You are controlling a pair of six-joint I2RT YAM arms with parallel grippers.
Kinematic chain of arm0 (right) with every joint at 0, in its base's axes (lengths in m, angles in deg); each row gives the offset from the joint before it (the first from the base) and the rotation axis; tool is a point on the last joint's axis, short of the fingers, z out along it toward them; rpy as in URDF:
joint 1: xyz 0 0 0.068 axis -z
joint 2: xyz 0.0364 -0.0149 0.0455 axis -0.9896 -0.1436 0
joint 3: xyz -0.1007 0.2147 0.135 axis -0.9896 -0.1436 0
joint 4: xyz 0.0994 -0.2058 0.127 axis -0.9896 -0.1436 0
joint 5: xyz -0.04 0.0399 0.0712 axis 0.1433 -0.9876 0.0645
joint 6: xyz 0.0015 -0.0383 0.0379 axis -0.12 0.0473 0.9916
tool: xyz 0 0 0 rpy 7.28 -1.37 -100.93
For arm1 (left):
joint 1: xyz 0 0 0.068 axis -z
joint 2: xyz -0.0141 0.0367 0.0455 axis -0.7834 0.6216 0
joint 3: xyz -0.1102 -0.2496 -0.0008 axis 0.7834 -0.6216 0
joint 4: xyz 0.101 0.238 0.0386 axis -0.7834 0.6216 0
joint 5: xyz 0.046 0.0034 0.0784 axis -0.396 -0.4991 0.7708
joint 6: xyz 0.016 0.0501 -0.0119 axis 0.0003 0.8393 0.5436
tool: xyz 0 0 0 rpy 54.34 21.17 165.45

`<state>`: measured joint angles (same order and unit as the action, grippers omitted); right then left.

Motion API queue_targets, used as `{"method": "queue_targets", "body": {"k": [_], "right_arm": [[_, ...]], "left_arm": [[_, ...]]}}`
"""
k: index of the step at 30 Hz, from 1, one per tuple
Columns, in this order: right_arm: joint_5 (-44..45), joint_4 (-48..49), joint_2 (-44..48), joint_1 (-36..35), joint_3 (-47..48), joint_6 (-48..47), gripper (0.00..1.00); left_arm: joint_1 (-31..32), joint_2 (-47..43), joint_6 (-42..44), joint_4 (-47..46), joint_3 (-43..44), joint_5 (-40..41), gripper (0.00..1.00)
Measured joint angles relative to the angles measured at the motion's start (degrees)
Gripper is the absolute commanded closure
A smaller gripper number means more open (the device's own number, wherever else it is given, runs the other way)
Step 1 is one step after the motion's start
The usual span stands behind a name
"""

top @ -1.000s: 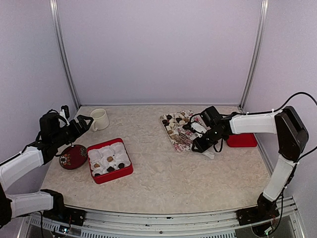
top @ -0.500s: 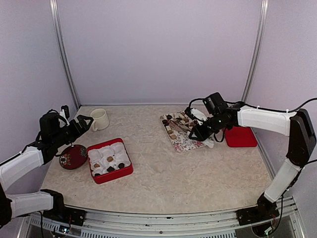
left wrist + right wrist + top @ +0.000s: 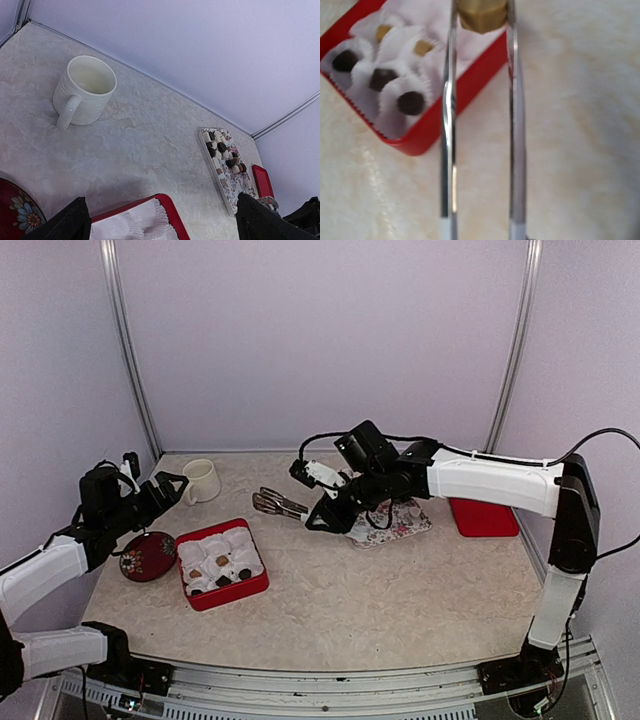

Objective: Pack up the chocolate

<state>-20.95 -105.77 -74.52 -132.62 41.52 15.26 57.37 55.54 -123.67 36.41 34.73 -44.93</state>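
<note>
Above the tabletop, the right gripper, clamped on tongs, has swung from the floral tray toward the red box to its left. The left gripper hangs spread wide, a mug ahead of it. Ahead of the right wrist, the tong tips pinch a tan chocolate at the box's edge, ready to drop in.

A pale, marbled beige tabletop filled the enclosure. A plain lavender-white back wall met matching side walls at two slim metal uprights in the far corners. A metal rail ran along the near edge. The light was soft and even, perhaps from overhead.
</note>
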Motion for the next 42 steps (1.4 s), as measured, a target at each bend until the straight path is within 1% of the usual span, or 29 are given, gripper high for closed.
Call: {"method": "queue_targets", "body": {"k": [7, 15, 28, 32, 42], "right_arm": [[-0.04, -1.68, -8.35, -4.83, 5.07, -0.20, 0.73], [-0.02, -2.43, -13.44, -6.12, 10.14, 0.07, 0.73], [0.48, -4.44, -15.39, -6.12, 11.98, 0.02, 0.72], [0.59, -4.66, -15.37, -6.14, 11.98, -0.02, 0.68], [0.70, -4.66, -15.37, -6.14, 11.98, 0.00, 0.65]], "left_arm": [[0.00, -0.20, 0.00, -0.02, 0.00, -0.02, 0.01], [0.00, -0.48, 0.00, -0.02, 0.00, 0.00, 0.01], [0.00, -1.11, 0.02, -0.02, 0.00, 0.02, 0.01], [0.00, -1.11, 0.00, 0.00, 0.00, 0.02, 0.01], [0.00, -1.11, 0.02, 0.00, 0.00, 0.02, 0.01]]}}
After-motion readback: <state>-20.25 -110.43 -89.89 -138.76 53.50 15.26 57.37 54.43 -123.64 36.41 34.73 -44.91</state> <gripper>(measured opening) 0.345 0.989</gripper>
